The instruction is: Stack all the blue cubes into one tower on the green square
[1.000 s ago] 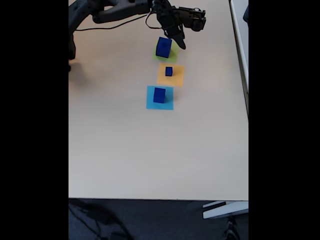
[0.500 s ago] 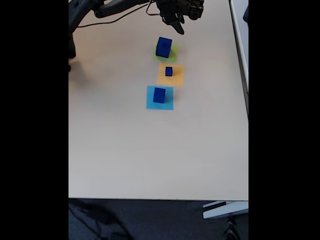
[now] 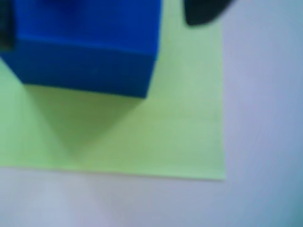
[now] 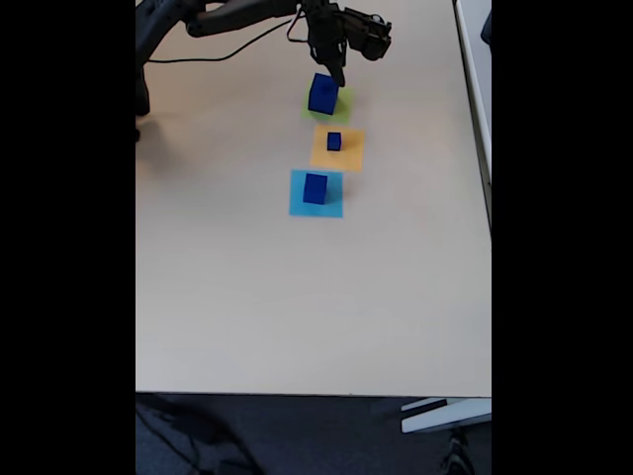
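**Big cube on green, two cubes on their own squares**

The big cube (image 4: pixel 322 94) sits on the green square (image 4: pixel 341 102), toward that square's upper left in the fixed view, with green showing to its right and below it. In the wrist view the same cube (image 3: pixel 85 42) fills the upper left, blurred, resting on the green square (image 3: pixel 180 132), whose lower right corner lies against the pale table (image 3: pixel 265 142). Nothing is stacked on it.

Just below in the fixed view lies the orange square (image 4: pixel 348 150), with the small cube (image 4: pixel 334 142) near its middle. Below that is the light-blue square (image 4: pixel 316 205), carrying the mid cube (image 4: pixel 316 188) at its centre. The three squares run in a short line down the table (image 4: pixel 297 317), close together; each cube stands apart from the others.

The gripper (image 4: pixel 337 74) hangs just above and to the right of the big cube, its dark fingers pointing down toward the cube's top edge. It holds nothing. How wide the jaws stand I cannot tell: in the fixed view they merge into one dark shape, and in the wrist view a single dark fingertip (image 3: pixel 203 12) shows at the top edge, right of the cube. The arm (image 4: pixel 237 15) reaches in from the upper left.
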Controlling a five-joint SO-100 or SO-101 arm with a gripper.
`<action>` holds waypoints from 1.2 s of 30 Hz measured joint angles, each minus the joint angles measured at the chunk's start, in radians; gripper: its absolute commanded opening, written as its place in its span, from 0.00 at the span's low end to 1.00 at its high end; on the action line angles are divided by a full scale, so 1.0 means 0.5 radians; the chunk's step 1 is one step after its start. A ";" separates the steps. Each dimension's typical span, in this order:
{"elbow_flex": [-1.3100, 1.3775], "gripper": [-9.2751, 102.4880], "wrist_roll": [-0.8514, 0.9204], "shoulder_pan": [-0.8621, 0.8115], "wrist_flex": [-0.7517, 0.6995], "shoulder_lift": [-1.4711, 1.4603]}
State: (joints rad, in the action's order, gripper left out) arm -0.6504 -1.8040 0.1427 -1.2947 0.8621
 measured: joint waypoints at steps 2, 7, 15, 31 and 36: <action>0.000 0.24 0.009 0.000 -0.012 0.000; 0.000 0.23 0.049 -0.003 -0.043 0.034; 0.000 0.23 0.086 -0.003 -0.144 0.126; -0.009 0.23 0.175 -0.003 -0.295 0.126; -0.009 0.23 0.184 -0.003 -0.295 0.126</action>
State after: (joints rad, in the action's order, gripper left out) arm -0.6550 -1.7119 0.1411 -1.4419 0.9250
